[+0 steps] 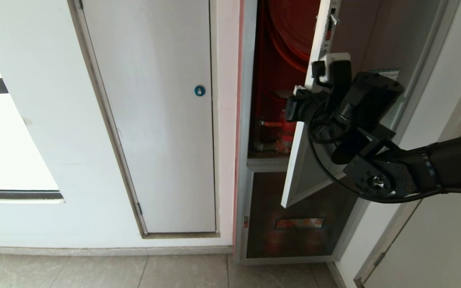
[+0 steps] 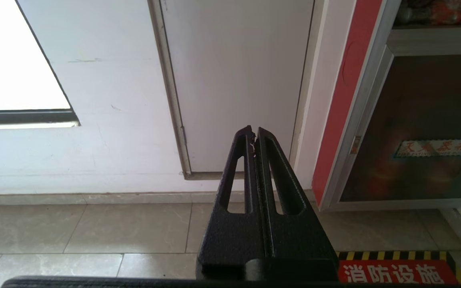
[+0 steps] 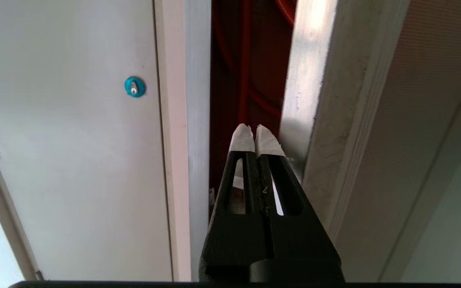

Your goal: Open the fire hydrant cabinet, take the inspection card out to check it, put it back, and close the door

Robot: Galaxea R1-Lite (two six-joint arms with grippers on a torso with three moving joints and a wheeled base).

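Note:
The fire hydrant cabinet (image 1: 247,120) stands in the wall, and its red inside with the hose reel (image 1: 284,44) shows through a gap. Its door (image 1: 296,168) is swung partly open towards me, hinged on the right. My right gripper (image 1: 293,107) is shut on nothing, its white-taped tips (image 3: 254,130) in the gap just beside the door's free edge (image 3: 314,100). Whether they touch that edge I cannot tell. My left gripper (image 2: 253,130) hangs low and shut, pointing at the wall's foot. The inspection card is out of view.
A plain white door (image 1: 162,120) with a blue round lock (image 1: 199,91) is left of the cabinet. Below the opening sits a fixed dark glass panel (image 1: 290,192) with a reddish label (image 1: 298,223). A red floor marking (image 2: 394,274) lies before the cabinet.

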